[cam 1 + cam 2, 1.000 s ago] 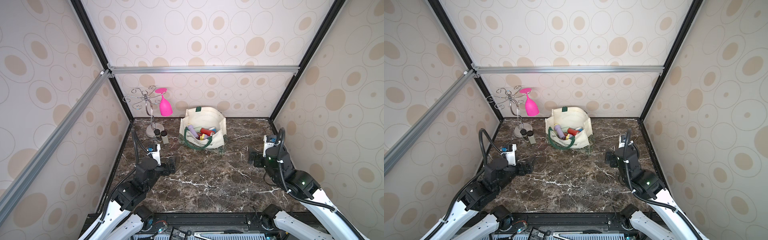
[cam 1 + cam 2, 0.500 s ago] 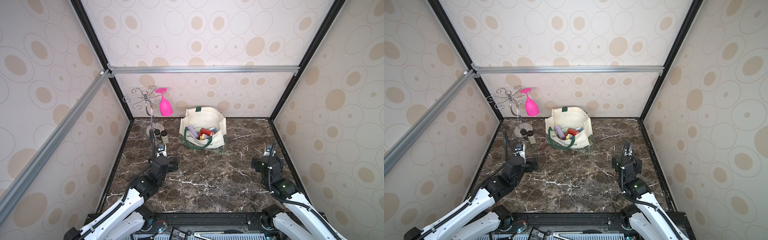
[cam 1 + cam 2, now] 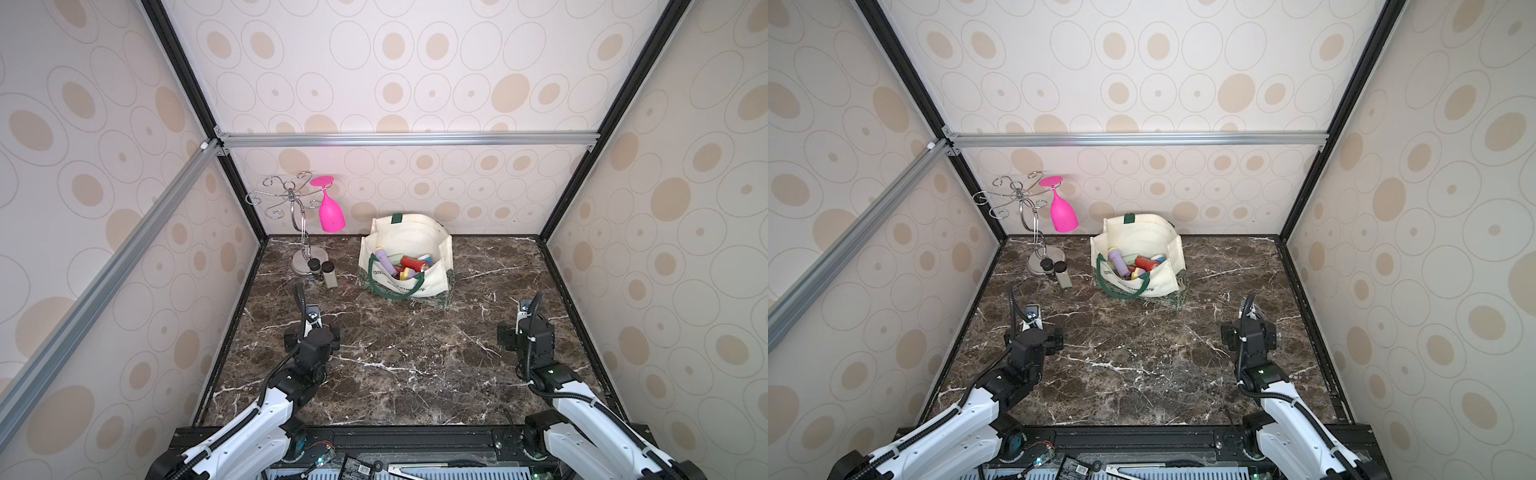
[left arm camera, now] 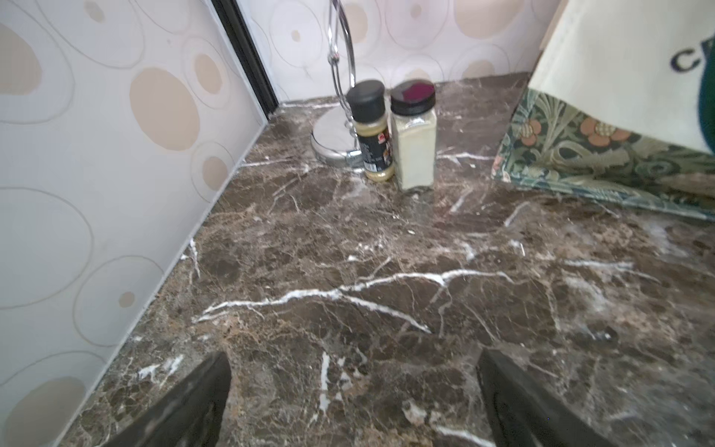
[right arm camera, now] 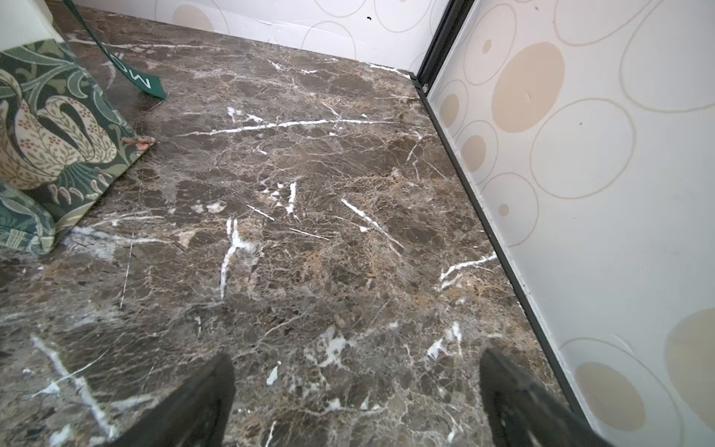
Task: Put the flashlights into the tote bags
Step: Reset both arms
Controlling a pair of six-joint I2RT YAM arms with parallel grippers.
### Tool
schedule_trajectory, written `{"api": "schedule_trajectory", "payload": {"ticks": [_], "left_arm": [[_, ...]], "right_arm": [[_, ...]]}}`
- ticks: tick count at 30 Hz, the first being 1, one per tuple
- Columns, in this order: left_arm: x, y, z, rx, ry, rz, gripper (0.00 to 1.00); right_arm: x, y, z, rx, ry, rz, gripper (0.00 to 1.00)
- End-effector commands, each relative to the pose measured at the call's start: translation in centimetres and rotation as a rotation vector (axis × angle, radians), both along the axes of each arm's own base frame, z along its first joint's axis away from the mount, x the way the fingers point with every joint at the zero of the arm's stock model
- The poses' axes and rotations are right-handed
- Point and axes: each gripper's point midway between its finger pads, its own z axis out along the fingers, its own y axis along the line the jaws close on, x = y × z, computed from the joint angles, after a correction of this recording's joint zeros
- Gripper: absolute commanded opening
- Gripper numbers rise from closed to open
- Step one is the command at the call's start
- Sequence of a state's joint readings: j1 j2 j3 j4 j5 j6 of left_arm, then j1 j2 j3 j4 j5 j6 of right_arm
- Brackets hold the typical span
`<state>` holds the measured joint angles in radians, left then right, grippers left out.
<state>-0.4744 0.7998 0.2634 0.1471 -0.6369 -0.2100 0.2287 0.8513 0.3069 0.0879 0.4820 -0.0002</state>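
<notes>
My right gripper [image 5: 356, 362] hangs over the brown marble tabletop [image 5: 309, 174], dark jaws spread wide, only stone showing between them. A corner of the tote bag [image 5: 50, 147] (green floral band, dark green handle [image 5: 149, 83] trailing) rests on the marble, well apart from the spotted wall [image 5: 580, 154].

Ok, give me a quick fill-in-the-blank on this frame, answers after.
The bag holding the flashlights has dark ____ handles.
The glass hanging on the metal rack is ____.
____ dark-capped jars stand by the rack's base.
The left claw and right claw are both ____, holding nothing.
Answers: green; pink; two; open.
</notes>
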Motion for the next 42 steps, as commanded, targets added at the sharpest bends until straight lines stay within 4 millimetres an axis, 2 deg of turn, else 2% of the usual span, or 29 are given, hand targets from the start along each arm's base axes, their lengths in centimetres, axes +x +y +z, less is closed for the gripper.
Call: {"api": "schedule_trajectory", "payload": {"ticks": [1,3,7,10,16,18,22,26,29,31,33,38,42], "left_arm": [[0.7,1.4,1.8,0.031,-0.106,0.032,1.0],[0.8,2.1,1.2,0.019,-0.128,0.045,1.0],[1.3,3.0,0.0,0.02,-0.148,0.066,1.0],[2.6,3.5,0.1,0.041,-0.172,0.063,1.0],[6.5,2.3,0.9,0.054,-0.228,-0.01,1.0],[7.6,1.9,1.2,0.051,-0.253,-0.029,1.0],[9.0,1.7,1.1,0.083,-0.243,-0.042,1.0],[9.1,1.6,1.0,0.095,-0.279,-0.089,1.0],[9.1,2.6,0.8,0.038,-0.291,-0.086,1.0],[8.4,3.1,0.7,0.01,-0.318,-0.087,1.0],[8.1,2.9,0.4,-0.003,-0.344,-0.125,1.0],[9.6,3.9,-0.8,-0.046,-0.27,-0.097,1.0],[9.4,4.0,-0.5,-0.044,-0.291,-0.095,1.0]], "right_arm": [[1.3,0.8,0.1,0.048,-0.066,0.024,1.0],[1.8,1.1,-0.4,0.058,-0.07,0.03,1.0],[3.4,1.4,-0.3,0.025,-0.092,0.054,1.0],[4.9,1.5,0.2,0.02,-0.144,0.059,1.0],[7.6,2.1,0.5,0.033,-0.214,0.08,1.0],[8.6,2.5,-0.1,0.024,-0.205,0.102,1.0],[9.6,2.0,-1.1,0.022,-0.206,0.073,1.0],[9.0,1.0,-1.7,0.074,-0.212,0.043,1.0],[10.0,0.1,-2.4,0.076,-0.202,0.005,1.0],[10.1,0.1,-2.8,0.099,-0.154,0.004,1.0],[10.3,-0.2,-2.8,0.107,-0.159,-0.004,1.0],[10.3,-0.6,-3.1,0.126,-0.142,-0.01,1.0],[10.2,-0.6,-2.9,0.123,-0.149,-0.009,1.0]]}}
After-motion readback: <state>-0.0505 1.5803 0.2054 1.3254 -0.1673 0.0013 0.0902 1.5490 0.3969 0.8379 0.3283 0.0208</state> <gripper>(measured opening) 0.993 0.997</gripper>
